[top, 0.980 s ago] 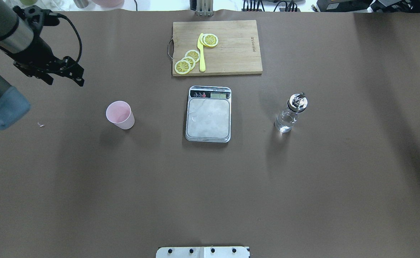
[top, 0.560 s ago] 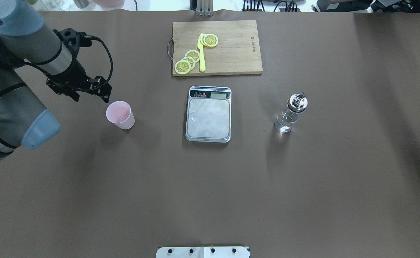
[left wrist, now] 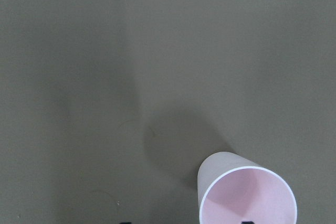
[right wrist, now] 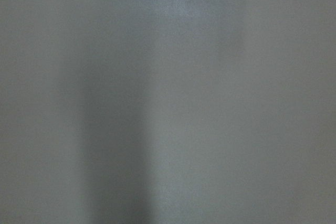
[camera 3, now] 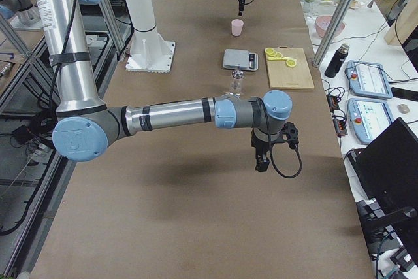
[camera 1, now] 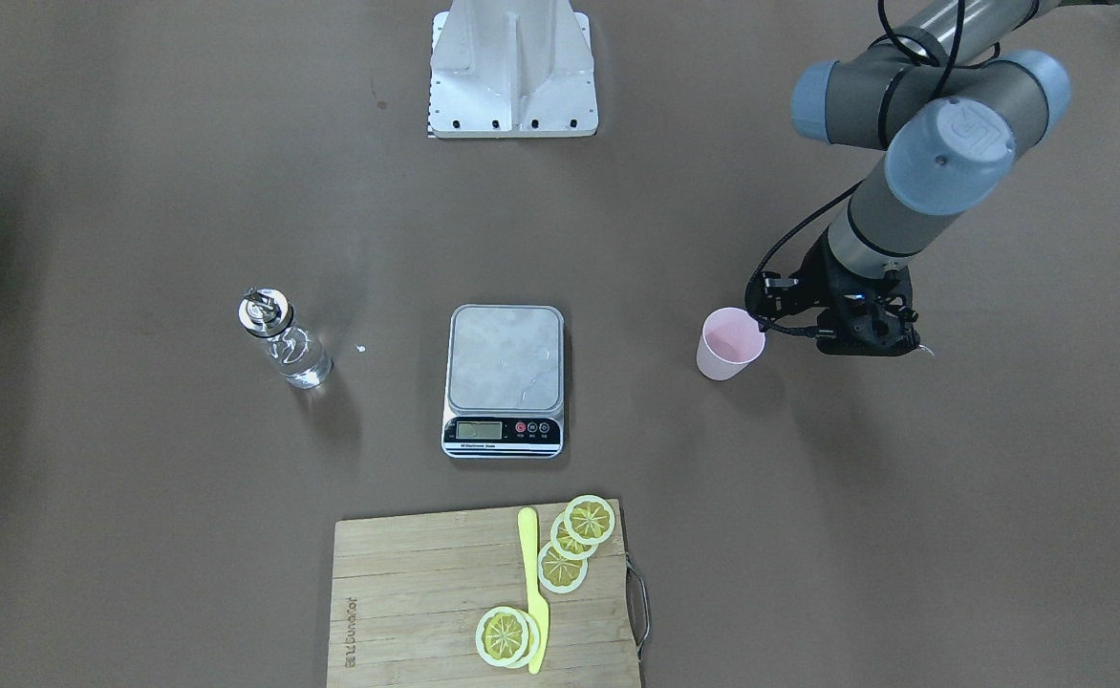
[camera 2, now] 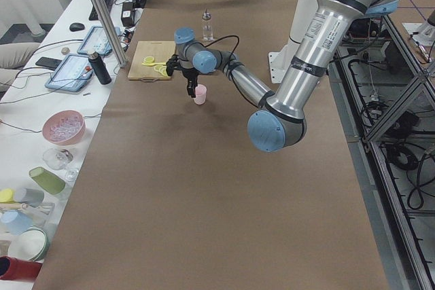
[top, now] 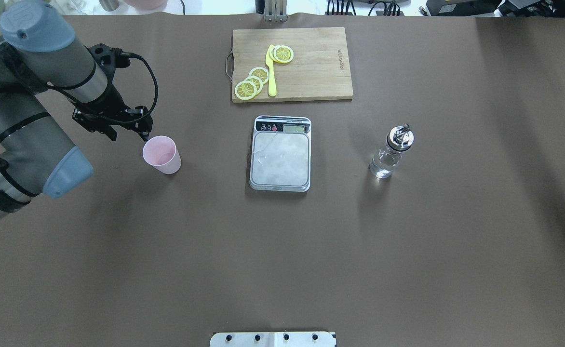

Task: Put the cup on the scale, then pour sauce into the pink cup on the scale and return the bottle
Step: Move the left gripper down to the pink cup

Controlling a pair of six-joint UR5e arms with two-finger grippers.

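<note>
The pale pink cup (top: 161, 154) (camera 1: 730, 342) stands upright and empty on the brown table, left of the scale (top: 280, 158) (camera 1: 505, 368). My left gripper (top: 129, 135) (camera 1: 856, 339) hovers open just beside the cup, on its far-left side, not touching it. In the left wrist view the cup (left wrist: 247, 192) sits at the bottom right. The glass bottle (top: 391, 153) (camera 1: 283, 342) with clear sauce (top: 383, 166) stands right of the scale. My right gripper (camera 3: 261, 161) hangs over bare table near the robot's right end; I cannot tell whether it is open or shut.
A wooden cutting board (top: 311, 72) with lemon slices (top: 253, 82) and a yellow knife (top: 271, 72) lies behind the scale. The robot's base plate (top: 273, 339) sits at the near table edge. A side bench with bowls and tablets (camera 2: 68, 73) runs along the far edge.
My left arm has swung in from the far left toward the cup and now hangs right beside it. Cup, scale and bottle have not moved.
</note>
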